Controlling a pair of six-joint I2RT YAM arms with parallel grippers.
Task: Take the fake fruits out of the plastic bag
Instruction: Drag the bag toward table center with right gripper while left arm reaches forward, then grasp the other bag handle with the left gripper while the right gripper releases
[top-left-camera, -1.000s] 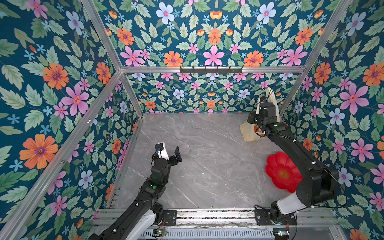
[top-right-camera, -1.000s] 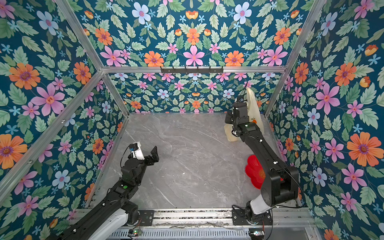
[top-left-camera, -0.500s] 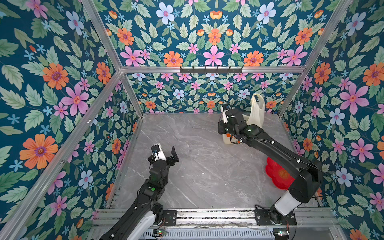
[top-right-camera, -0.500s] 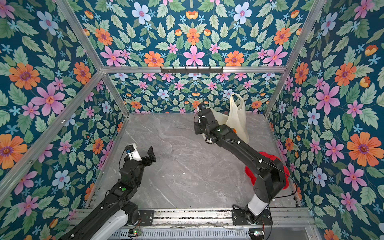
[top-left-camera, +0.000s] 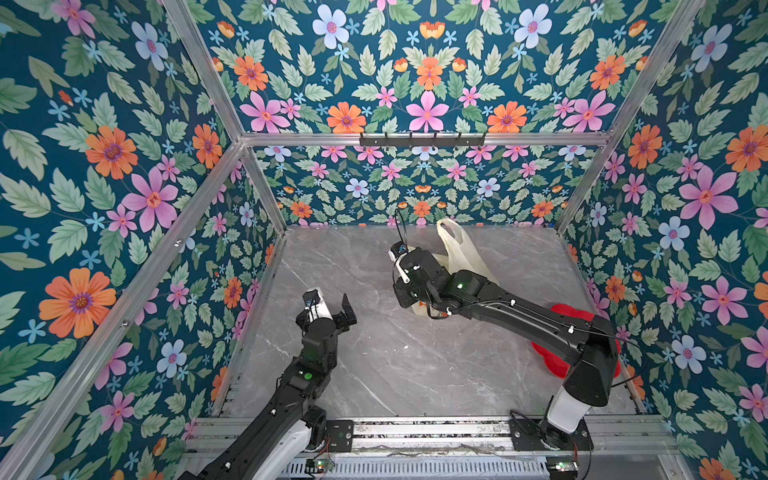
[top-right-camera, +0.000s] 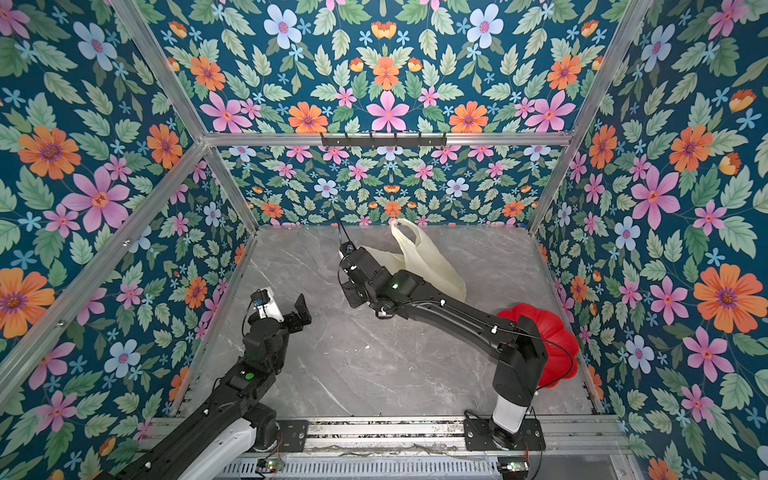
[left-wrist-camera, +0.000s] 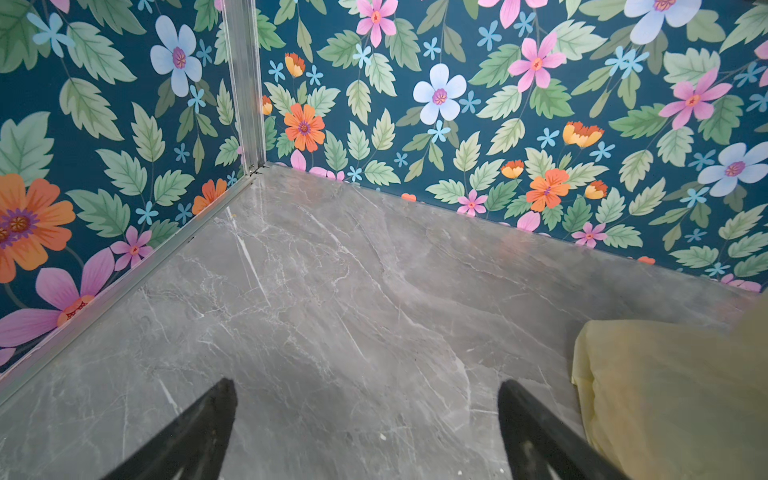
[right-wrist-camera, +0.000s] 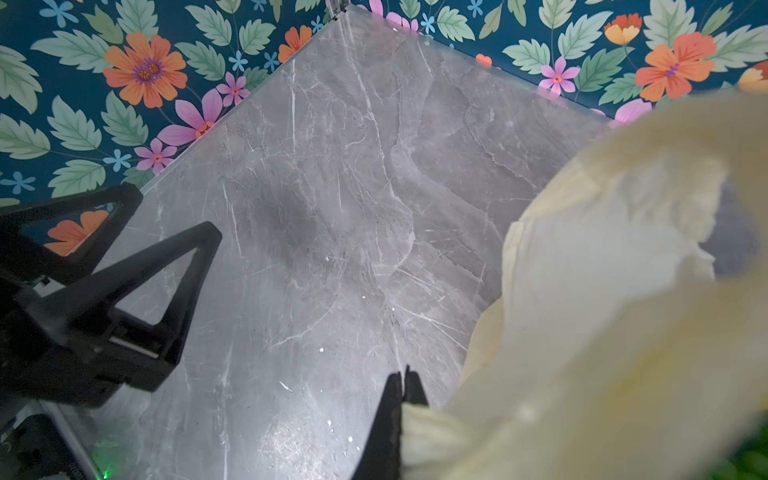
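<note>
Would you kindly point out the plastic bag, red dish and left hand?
plastic bag (top-right-camera: 434, 268): a top view, on its side panel.
red dish (top-right-camera: 559, 336): a top view, on its lobed wall.
left hand (left-wrist-camera: 368, 388): left wrist view, midway between its fingertips.

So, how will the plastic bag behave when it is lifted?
Probably floppy: the plastic bag is thin, creased film that drapes in the right wrist view. Likely to sag: what looks like green fruit shows at its edge. It may slide on the smooth table.
</note>
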